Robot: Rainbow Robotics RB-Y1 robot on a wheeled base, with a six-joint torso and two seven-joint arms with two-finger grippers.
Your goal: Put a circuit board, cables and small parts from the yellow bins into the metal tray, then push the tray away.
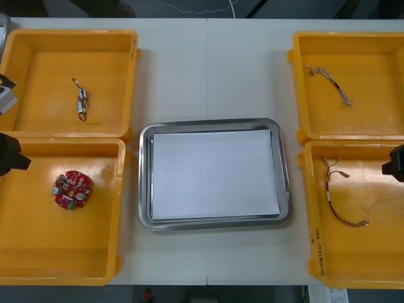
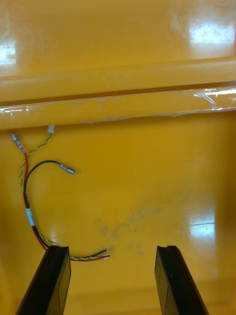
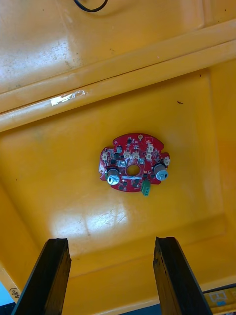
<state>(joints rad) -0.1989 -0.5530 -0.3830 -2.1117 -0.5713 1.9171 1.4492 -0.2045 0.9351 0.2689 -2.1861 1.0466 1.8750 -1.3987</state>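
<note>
A round red circuit board (image 1: 71,189) lies in the near-left yellow bin (image 1: 38,252). My left gripper (image 1: 9,154) hangs over that bin's left edge. In the left wrist view the board (image 3: 133,165) lies ahead of the left gripper (image 3: 110,275), whose fingers stand open and apart from it. A red and yellow cable (image 1: 338,192) lies in the near-right bin (image 1: 379,252), with my right gripper (image 1: 394,163) at that bin's right edge. In the right wrist view the right gripper (image 2: 113,280) is open, and the cable (image 2: 29,197) curls past one fingertip (image 2: 51,261). The metal tray (image 1: 144,177) is white inside and holds nothing.
The far-left bin (image 1: 38,63) holds a small metal part (image 1: 82,101). A twisted blue and white cable (image 1: 331,83) lies in the far-right bin (image 1: 372,113). Bare table runs beyond the tray's far rim.
</note>
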